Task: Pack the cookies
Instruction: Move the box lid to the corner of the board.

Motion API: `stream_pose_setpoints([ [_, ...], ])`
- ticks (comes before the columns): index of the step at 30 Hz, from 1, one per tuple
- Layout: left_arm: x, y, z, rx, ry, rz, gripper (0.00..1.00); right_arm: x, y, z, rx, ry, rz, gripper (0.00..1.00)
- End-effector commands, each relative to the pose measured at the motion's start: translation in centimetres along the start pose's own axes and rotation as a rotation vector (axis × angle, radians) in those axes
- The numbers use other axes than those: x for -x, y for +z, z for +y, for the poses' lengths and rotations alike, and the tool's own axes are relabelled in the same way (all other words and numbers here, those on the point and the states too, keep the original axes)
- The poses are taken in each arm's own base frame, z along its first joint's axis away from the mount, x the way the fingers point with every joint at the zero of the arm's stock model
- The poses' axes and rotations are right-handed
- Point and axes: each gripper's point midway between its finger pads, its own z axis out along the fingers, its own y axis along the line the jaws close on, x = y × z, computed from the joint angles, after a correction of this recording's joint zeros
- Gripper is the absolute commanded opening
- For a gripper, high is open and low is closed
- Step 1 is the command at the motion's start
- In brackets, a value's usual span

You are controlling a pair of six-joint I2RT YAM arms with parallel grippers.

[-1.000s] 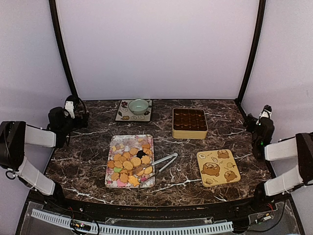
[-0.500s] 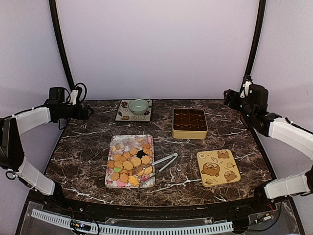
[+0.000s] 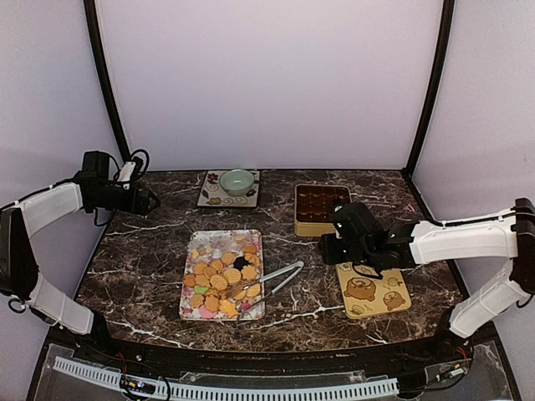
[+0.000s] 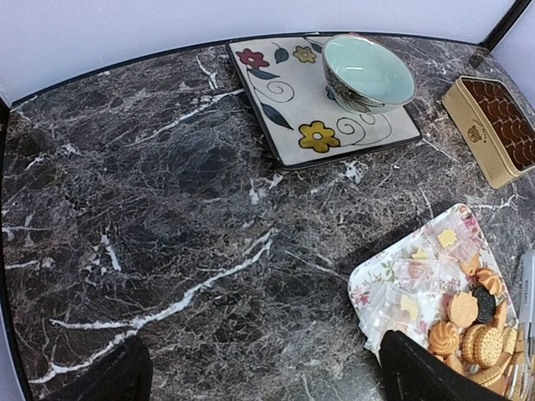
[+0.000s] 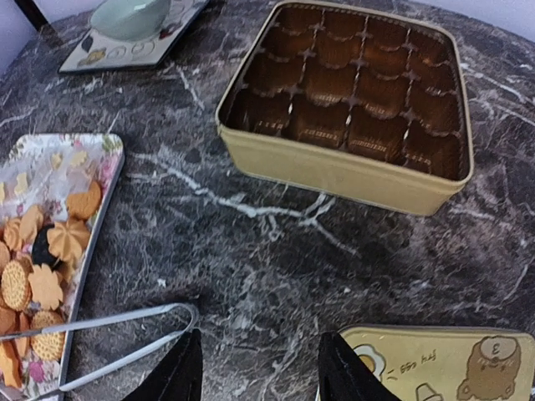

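Note:
The cookies (image 3: pixel 221 276) lie heaped on a floral tray (image 3: pixel 191 248) at the table's centre-left; most are golden-orange, one is dark. They also show in the left wrist view as cookies (image 4: pixel 469 327) and in the right wrist view as cookies (image 5: pixel 42 259). My left gripper (image 3: pixel 144 201) hovers open over bare marble at the back left, well away from the tray (image 4: pixel 393 271). My right gripper (image 3: pixel 328 244) stands open with its jaws partly drawn in over bare marble. It sits between the gold tin (image 3: pixel 323 210) and its lid (image 3: pixel 374 286). Nothing is between the black fingers (image 5: pixel 171 372).
Metal tongs (image 3: pixel 272 283) rest partly on the tray's right edge, their loop end (image 5: pixel 125 330) close to my right gripper's left finger. The tin (image 5: pixel 343 100) holds brown paper cups. A green bowl (image 3: pixel 237 180) stands on a flowered tile (image 3: pixel 214 194) at the back.
My right arm has swung from the back right corner down to the table's middle beside the tin, and its jaws have narrowed. The left arm has risen to the back left and then barely shifted.

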Motion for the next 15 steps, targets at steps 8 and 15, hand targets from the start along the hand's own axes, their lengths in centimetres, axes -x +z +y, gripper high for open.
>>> stream_pose_setpoints([
  [8,0.5,-1.4,-1.2,-0.050,0.053,0.006,0.96,-9.5,0.9,-1.0,-0.058,0.108,0.207,0.47],
  [15,0.9,-1.2,-1.3,-0.063,0.062,-0.001,0.96,-13.7,-0.2,-2.9,-0.071,0.131,0.303,0.47],
])
